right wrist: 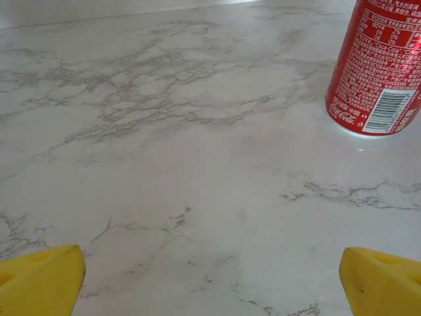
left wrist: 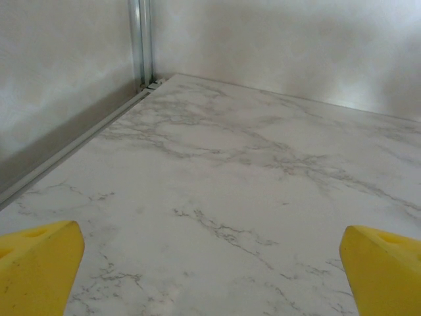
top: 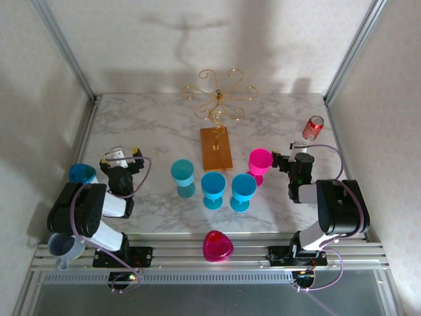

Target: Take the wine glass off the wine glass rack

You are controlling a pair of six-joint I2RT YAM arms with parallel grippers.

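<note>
The wine glass rack (top: 219, 99) stands at the back centre, gold wire scrolls on a stem over an orange-brown wooden base (top: 216, 148). Its arms carry nothing. Wine glasses stand on the marble in front of it: three blue ones (top: 213, 187) in a row and a pink one (top: 260, 161) to their right. My left gripper (top: 125, 155) hovers at the left, open, its yellow fingertips (left wrist: 39, 263) wide apart over bare marble. Just right of the pink glass, my right gripper (top: 284, 160) is also open, with yellow fingertips (right wrist: 381, 280) over bare table.
A red soda can (top: 313, 127) stands at the back right, ahead and to the right in the right wrist view (right wrist: 385, 66). Another pink glass (top: 218, 246) lies on the front rail, a blue one (top: 82, 174) and a grey one (top: 64, 247) sit by the left arm.
</note>
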